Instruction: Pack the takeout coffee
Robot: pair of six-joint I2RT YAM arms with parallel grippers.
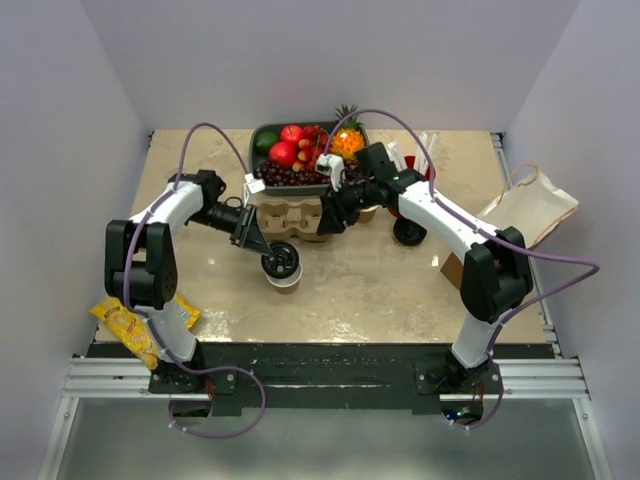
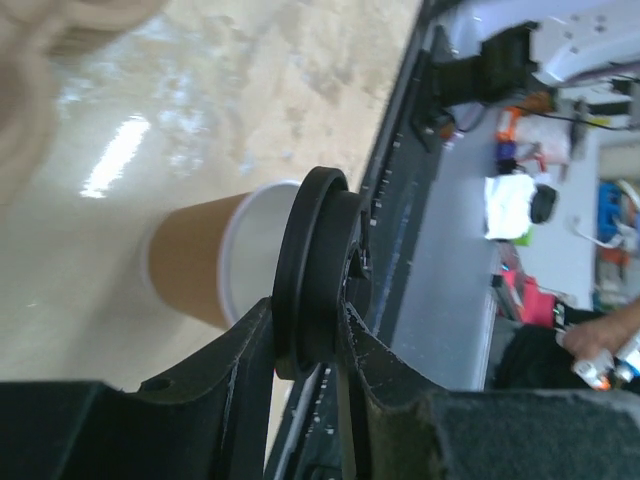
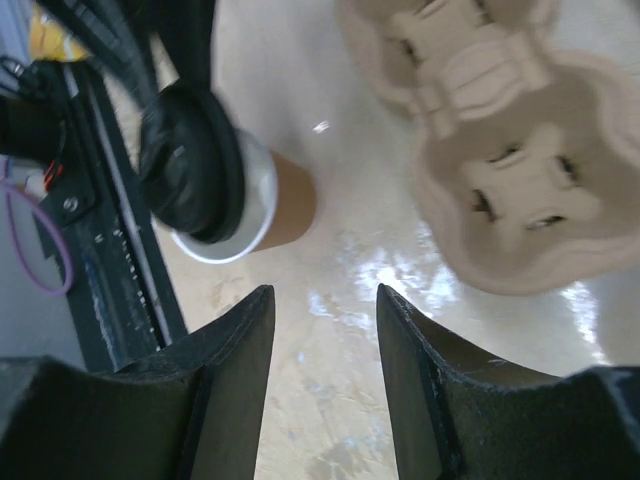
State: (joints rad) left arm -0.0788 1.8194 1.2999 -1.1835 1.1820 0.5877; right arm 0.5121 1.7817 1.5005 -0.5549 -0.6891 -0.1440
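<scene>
- From above, I see the brown paper cup (image 1: 286,280) standing on the surface (image 1: 370,290), close to the front of the cardboard carrier (image 1: 290,216).
- The left tool (image 1: 274,254) hangs right over the cup and pinches the black lid (image 1: 283,263). The lid covers most of the cup's mouth from here.
- The right tool (image 1: 326,220) sits at the carrier's right end. From this view I cannot tell if it touches it.
- A basket of fruit (image 1: 300,150) is behind the carrier.
- From the left wrist, the left tool (image 2: 305,320) is squeezed tight on the lid (image 2: 315,265), one finger on each side.
- The lid is held nearly flat just over the cup (image 2: 190,265). The cup's white inside shows, so I think the lid is not on yet.
- From the right wrist, the right tool (image 3: 322,300) is about half open with nothing between its fingers.
- Past it I see the cup (image 3: 288,205), with the lid (image 3: 195,165) just over its rim, and the carrier (image 3: 500,150) with its holes off to the side.
- I think the job now is closing the cup. To do it well, the lid should stay flat, line up with the round rim, and go down softly and evenly.
- Pushing on one side could tip the light cup over.
</scene>
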